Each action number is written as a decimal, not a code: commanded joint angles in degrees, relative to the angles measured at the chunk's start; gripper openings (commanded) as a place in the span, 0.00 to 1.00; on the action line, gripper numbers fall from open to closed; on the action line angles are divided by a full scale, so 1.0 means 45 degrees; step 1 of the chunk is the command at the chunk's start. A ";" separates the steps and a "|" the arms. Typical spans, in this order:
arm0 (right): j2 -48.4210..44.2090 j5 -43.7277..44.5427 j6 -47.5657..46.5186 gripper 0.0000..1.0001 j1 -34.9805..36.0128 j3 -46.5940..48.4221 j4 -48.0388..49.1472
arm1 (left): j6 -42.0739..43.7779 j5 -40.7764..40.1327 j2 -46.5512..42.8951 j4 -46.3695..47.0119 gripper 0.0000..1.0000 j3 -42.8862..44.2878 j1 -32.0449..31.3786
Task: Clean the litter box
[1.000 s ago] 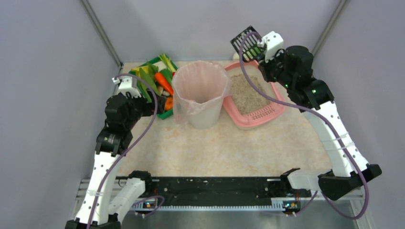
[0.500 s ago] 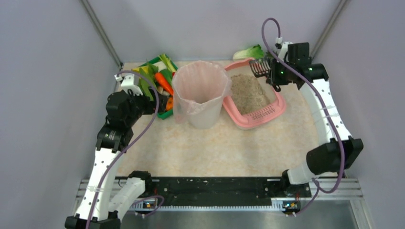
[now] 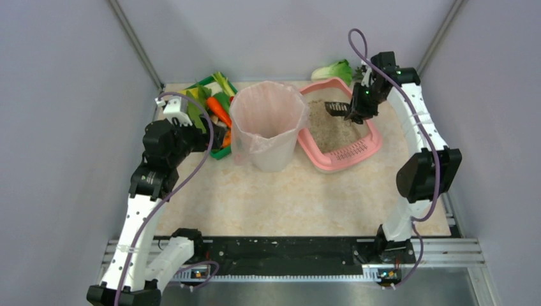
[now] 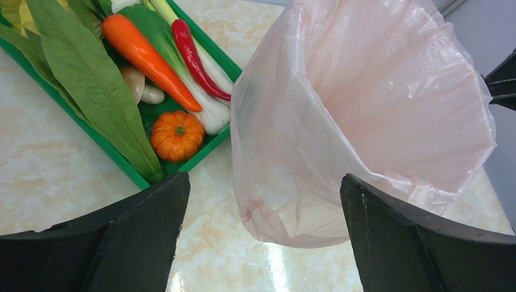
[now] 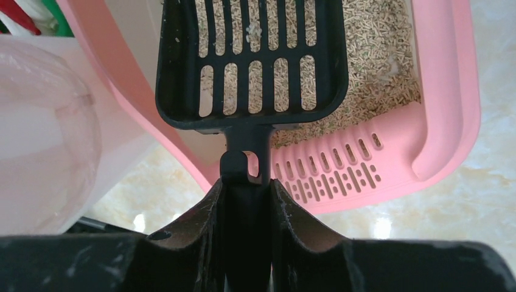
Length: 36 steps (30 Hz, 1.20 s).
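The pink litter box (image 3: 367,150) sits at the back right of the table, holding grey-beige litter (image 3: 328,127), its slotted lip (image 5: 341,170) at the near end. My right gripper (image 3: 353,109) is shut on the handle of a black slotted scoop (image 3: 335,108). In the right wrist view the gripper (image 5: 246,194) holds the scoop (image 5: 249,61) just above the litter (image 5: 377,67); whether it touches is unclear. My left gripper (image 4: 261,207) is open and empty, hovering by the left side of the pink-lined bin (image 4: 365,115).
The pink-lined bin (image 3: 268,124) stands just left of the litter box. A green tray of vegetables (image 3: 214,111) lies at the back left, with carrot, chilli and small pumpkin (image 4: 176,134). A loose leafy green (image 3: 335,69) lies behind the litter box.
My right arm has swung the scoop from high behind the litter box down and forward, over the litter. The left arm has stayed put.
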 commanded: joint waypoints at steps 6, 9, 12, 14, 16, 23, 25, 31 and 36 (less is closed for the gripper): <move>0.2182 0.0077 0.0957 0.00 -0.0250 0.2631 -0.2785 | 0.0102 -0.0005 0.0203 0.0602 0.98 0.0647 -0.0062; 0.2485 0.0436 0.0937 0.00 -0.0086 0.2673 -0.2951 | 0.0121 0.0000 0.0308 0.0617 0.98 0.0659 -0.0076; 0.2752 0.0872 0.0943 0.00 0.0164 0.2692 -0.3115 | 0.0155 -0.0048 0.0365 0.0601 0.98 0.0704 -0.0101; 0.2891 0.1259 0.0990 0.00 0.0253 0.2705 -0.3232 | 0.0212 -0.0079 0.0433 0.0566 0.98 0.0787 -0.0135; 0.3023 0.1595 0.0984 0.00 0.0253 0.2697 -0.3318 | 0.0281 -0.0135 0.0508 0.0506 0.98 0.0864 -0.0173; 0.3612 0.1599 0.0952 0.00 0.0255 0.2985 -0.3365 | 0.0452 -0.0315 0.0574 0.0378 0.98 0.0971 -0.0257; 0.3844 0.1514 0.0914 0.00 0.0248 0.3079 -0.3361 | 0.0472 -0.0341 0.0595 0.0368 0.98 0.0994 -0.0276; 0.4542 0.1535 0.0775 0.00 0.0251 0.3388 -0.3325 | 0.0492 -0.0375 0.0659 0.0309 0.99 0.1069 -0.0296; 0.5186 0.1737 0.0769 0.00 0.0248 0.3861 -0.3331 | 0.0492 -0.0419 0.0740 0.0284 0.98 0.1126 -0.0293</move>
